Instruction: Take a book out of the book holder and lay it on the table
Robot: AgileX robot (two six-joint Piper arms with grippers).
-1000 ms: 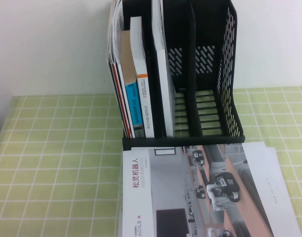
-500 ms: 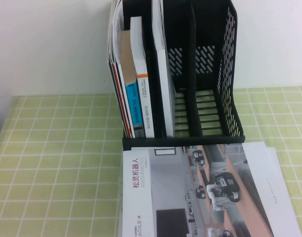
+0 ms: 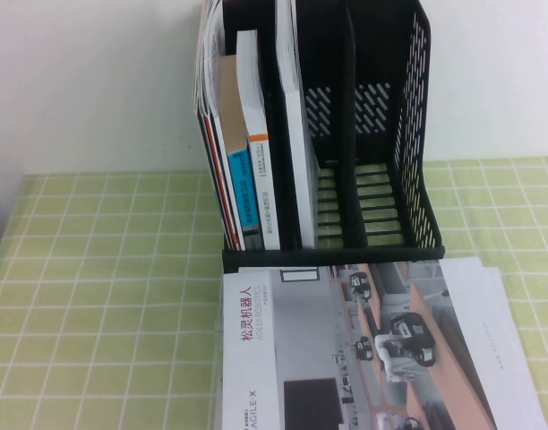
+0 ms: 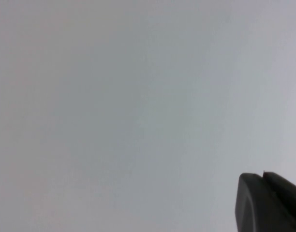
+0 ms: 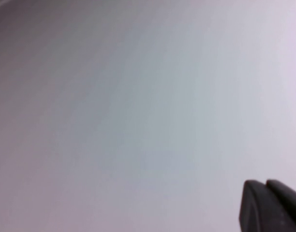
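The black book holder (image 3: pixel 408 134) stands upright at the back of the green grid-cloth table (image 3: pixel 104 305). A large thin white magazine (image 3: pixel 296 134) stands edge-on in a middle slot; its cover print is hidden. Neither arm shows in the high view. My left gripper (image 4: pixel 262 175) shows only as dark fingertips pressed together, facing a blank pale wall. My right gripper (image 5: pixel 265 182) looks the same, shut and empty, facing a blank wall. Neither gripper is near the holder.
Several books, one with an orange-and-blue spine (image 3: pixel 256 179), fill the holder's left slot. The rightmost slot holds nothing. A magazine with robot photos and "AGILE X" (image 3: pixel 346 349) lies flat in front of the holder, over a white sheet (image 3: pixel 516 358).
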